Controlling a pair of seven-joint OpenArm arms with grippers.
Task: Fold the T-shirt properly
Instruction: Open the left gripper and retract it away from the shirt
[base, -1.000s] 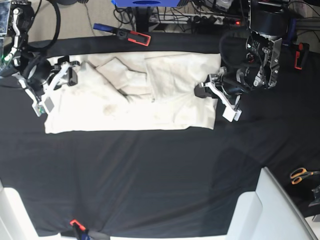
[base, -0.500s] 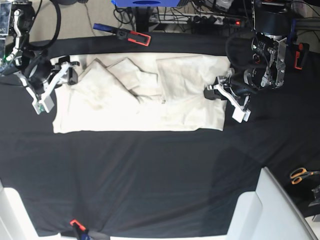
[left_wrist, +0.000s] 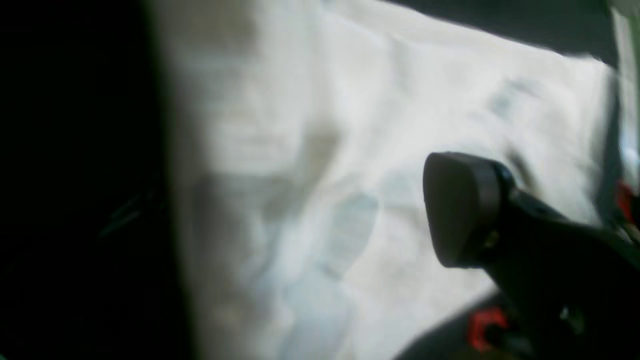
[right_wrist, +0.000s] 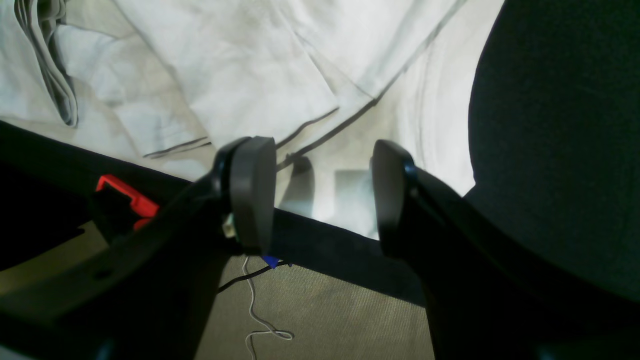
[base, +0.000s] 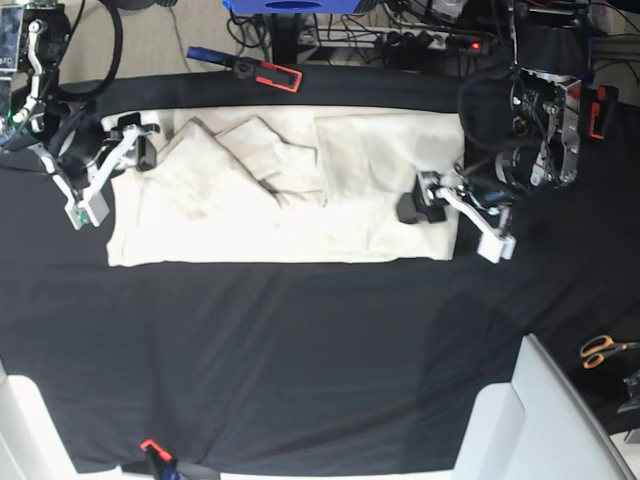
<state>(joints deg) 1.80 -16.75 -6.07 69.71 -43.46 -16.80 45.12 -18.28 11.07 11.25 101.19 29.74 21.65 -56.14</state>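
Across the black table cloth (base: 300, 340), the T-shirt (base: 285, 215) is lying partly folded, while the left gripper (base: 458, 222) is spreading wide at its edge, holding nothing, and the right gripper (right_wrist: 322, 192) is hovering half-open and empty at the opposite end.

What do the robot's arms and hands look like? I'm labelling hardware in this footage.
Both arms are black with exposed metal parts and black cables. Each hand, left hand and right hand, has white finger frames. Up close, the fingers end in rounded, matte black pads. Red tabs show near the wrists.
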